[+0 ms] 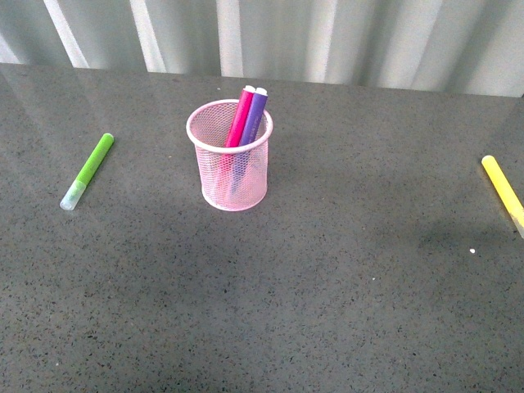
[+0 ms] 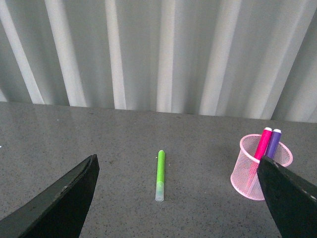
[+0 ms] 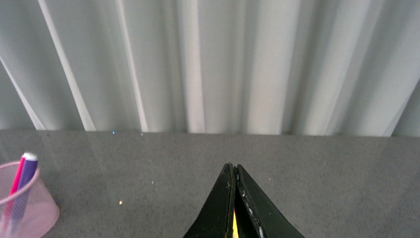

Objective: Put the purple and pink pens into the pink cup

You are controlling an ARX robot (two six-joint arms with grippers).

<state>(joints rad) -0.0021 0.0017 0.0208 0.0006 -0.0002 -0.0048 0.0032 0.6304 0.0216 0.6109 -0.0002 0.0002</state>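
The pink cup point(image 1: 230, 168) stands upright on the dark table, left of centre. The pink pen point(image 1: 240, 117) and the purple pen point(image 1: 255, 116) both stand inside it, leaning on the far rim. Neither gripper shows in the front view. In the left wrist view my left gripper point(image 2: 177, 158) is open and empty, with the cup point(image 2: 250, 168) near its one finger point(image 2: 287, 196) and the pens point(image 2: 268, 141) in it. In the right wrist view my right gripper point(image 3: 233, 168) is shut, and the cup point(image 3: 25, 210) lies far to its side.
A lime-green marker point(image 1: 88, 171) lies on the table left of the cup; it also shows between my left jaws point(image 2: 160, 174). A yellow marker point(image 1: 501, 187) lies at the right edge, a sliver showing behind my right jaws point(image 3: 233, 221). A ribbed white wall point(image 1: 270, 37) bounds the table's back.
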